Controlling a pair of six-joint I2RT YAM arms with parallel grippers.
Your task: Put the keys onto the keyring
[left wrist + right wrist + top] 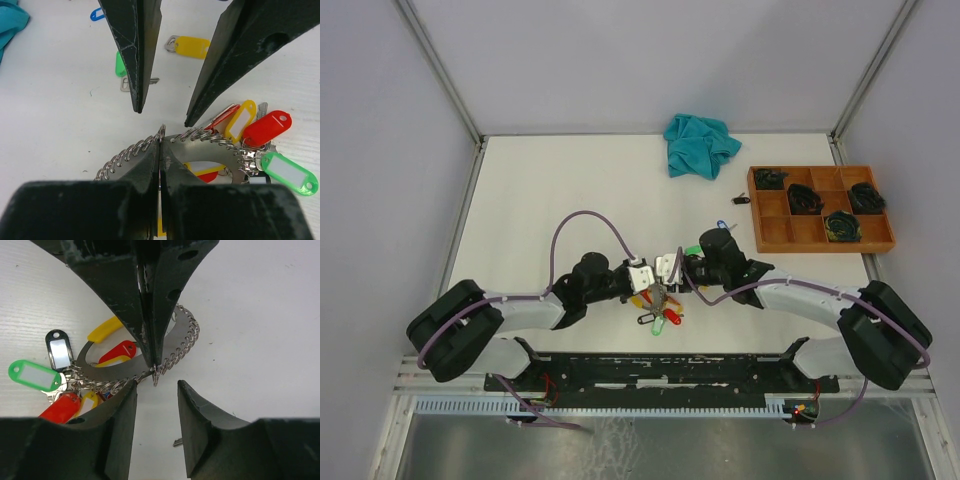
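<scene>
Keyring (205, 149): flat silver crescent, coiled wire edge, pinched in left claw (160, 150).

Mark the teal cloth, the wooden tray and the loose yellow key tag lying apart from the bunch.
teal cloth (701, 145), top view, middle of the crumpled fabric.
wooden tray (825, 246), top view, its near rim.
loose yellow key tag (194, 47), left wrist view, centre of the plastic.

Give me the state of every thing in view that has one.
Left gripper: shut on the large silver keyring.
Right gripper: open, jaws apart at the ring's end.
Keyring: pinched, lying on the white table.
Bunch of coloured-tagged keys: seemingly threaded on the keyring.
Yellow-tagged silver key: loose on the table.
Green-tagged silver key: loose, partly hidden.
Teal cloth: crumpled.
Wooden compartment tray: partly filled.
</scene>
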